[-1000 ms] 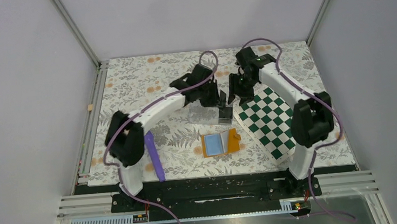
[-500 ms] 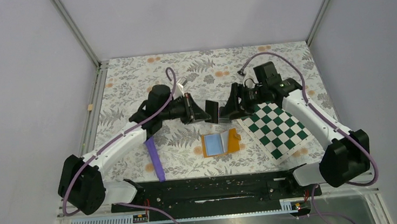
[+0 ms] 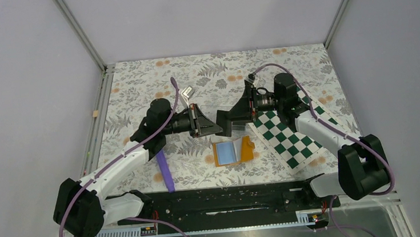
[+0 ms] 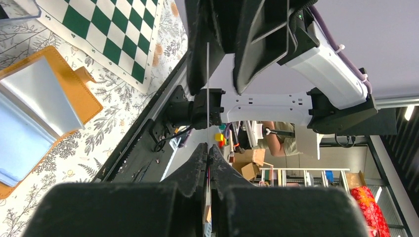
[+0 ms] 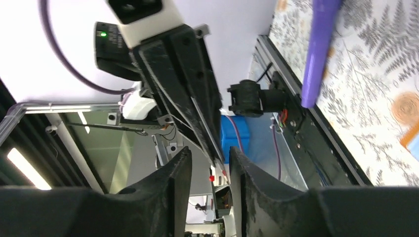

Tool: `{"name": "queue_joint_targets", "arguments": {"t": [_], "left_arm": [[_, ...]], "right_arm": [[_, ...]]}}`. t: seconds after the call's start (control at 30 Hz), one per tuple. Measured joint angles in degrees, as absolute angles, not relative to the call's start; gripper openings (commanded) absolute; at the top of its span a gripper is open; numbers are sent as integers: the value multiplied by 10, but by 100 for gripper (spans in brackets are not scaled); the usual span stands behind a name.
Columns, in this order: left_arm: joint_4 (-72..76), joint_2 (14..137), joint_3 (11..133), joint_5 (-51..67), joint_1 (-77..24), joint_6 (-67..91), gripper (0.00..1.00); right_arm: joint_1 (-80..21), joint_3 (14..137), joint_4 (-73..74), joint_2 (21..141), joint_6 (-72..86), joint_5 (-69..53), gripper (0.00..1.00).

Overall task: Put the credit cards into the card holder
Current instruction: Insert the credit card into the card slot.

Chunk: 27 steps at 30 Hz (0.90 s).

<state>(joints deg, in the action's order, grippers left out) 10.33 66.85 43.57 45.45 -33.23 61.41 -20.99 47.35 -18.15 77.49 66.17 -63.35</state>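
Pinches one dark card (image 4: 208, 98) edge-on in the shut left gripper (image 4: 208, 148), up in the air. Meets it head-on with the right gripper (image 5: 208, 150), parted astride the card's far end (not yet clamped). To pass it cleanly: close right squarely first, then release left. Leaves the holder (image 3: 247, 147) below both grippers, lying open, blue pockets showing no card.

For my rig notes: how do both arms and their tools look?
The left arm and right arm have white links and black joints, each trailing a purple cable. The left tool and right tool are black and tapered; the left shows a green light.
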Motion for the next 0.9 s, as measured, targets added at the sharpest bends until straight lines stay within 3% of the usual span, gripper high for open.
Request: {"name": "queue_joint_targets", "arguments": {"t": [0.17, 0.33, 0.53, 0.63, 0.73, 0.77, 0.9], "left_arm": [[123, 668, 434, 460, -333, 622, 0], [148, 668, 424, 458, -333, 631, 0], [181, 668, 397, 456, -334, 657, 0], [187, 667, 391, 456, -334, 664, 0], [194, 665, 388, 456, -334, 667, 0], [198, 664, 388, 456, -334, 668, 8], [203, 659, 383, 452, -334, 673, 56]], "right_arm": [[-210, 467, -334, 795, 769, -649, 26], [-211, 460, -364, 801, 801, -658, 30], [-223, 460, -269, 785, 733, -655, 35], [-233, 460, -246, 778, 714, -654, 25], [-235, 460, -238, 774, 704, -649, 5], [-235, 460, -236, 773, 701, -648, 0], [-237, 460, -224, 766, 685, -644, 0]]}}
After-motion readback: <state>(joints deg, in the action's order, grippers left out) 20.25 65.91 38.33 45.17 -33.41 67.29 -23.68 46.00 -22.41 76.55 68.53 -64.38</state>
